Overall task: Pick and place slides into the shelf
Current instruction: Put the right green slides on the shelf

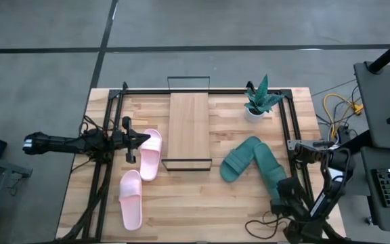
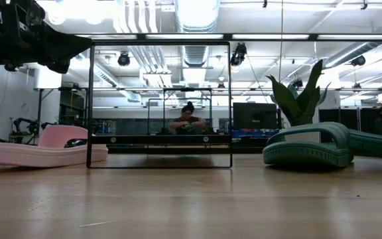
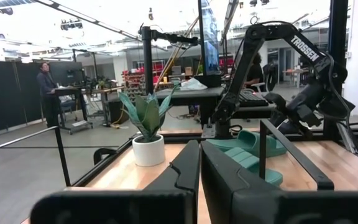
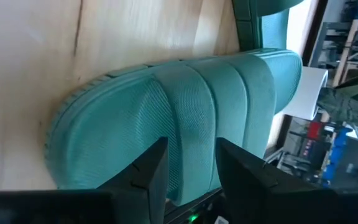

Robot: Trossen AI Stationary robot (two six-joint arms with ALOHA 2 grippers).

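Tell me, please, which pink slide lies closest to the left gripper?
The pink rubbery slide beside the light-wood shelf; the other pink slide lies nearer the table's front edge.

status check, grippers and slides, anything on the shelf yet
Left gripper shut, empty, at upper pink slide. Right gripper open over a teal slide. Shelf holds no slides. Potted plant stands clear of it.

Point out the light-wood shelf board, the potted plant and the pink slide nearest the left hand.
Low light-wood shelf board (image 1: 189, 125): high view, bare middle of the board.
Teal potted plant in a white pot (image 1: 261, 99): high view, its leaves.
Light pink rubbery slide (image 1: 150, 154): high view, its wide strap.
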